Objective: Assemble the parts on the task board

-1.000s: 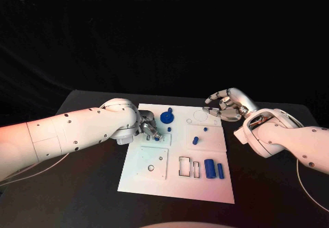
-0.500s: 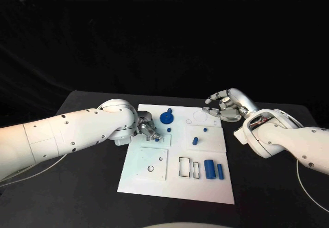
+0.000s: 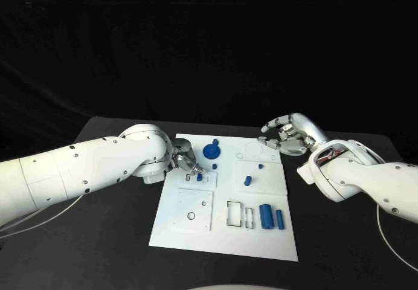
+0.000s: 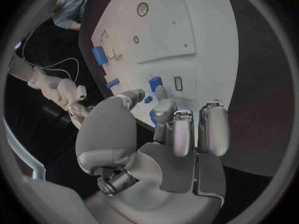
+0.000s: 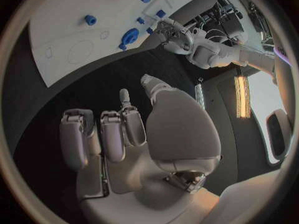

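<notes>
The white task board point(image 3: 228, 226) lies in the middle of the black table. My left hand point(image 3: 183, 161) is over its far-left part, with its fingertips point(image 4: 162, 91) right beside a small blue part point(image 3: 199, 177) point(image 4: 154, 83) that stands next to a narrow slot point(image 4: 177, 83). It holds nothing that I can make out. A blue gear-like part point(image 3: 212, 149), a small blue peg point(image 3: 214, 164), an oblong blue part point(image 3: 248, 179) and two blue blocks point(image 3: 266, 215) are on the board. My right hand point(image 3: 287, 135) point(image 5: 134, 134) hovers at the board's far right corner, fingers apart and empty.
The board has a square inset plate point(image 3: 193, 208) and rectangular cut-outs point(image 3: 235, 212) toward its near end. Bare black table point(image 3: 104, 241) lies on both sides of the board. My left forearm point(image 3: 87, 172) crosses the table's left side.
My left hand has barely moved, and the small blue part stays in place. The right hand has barely moved.
</notes>
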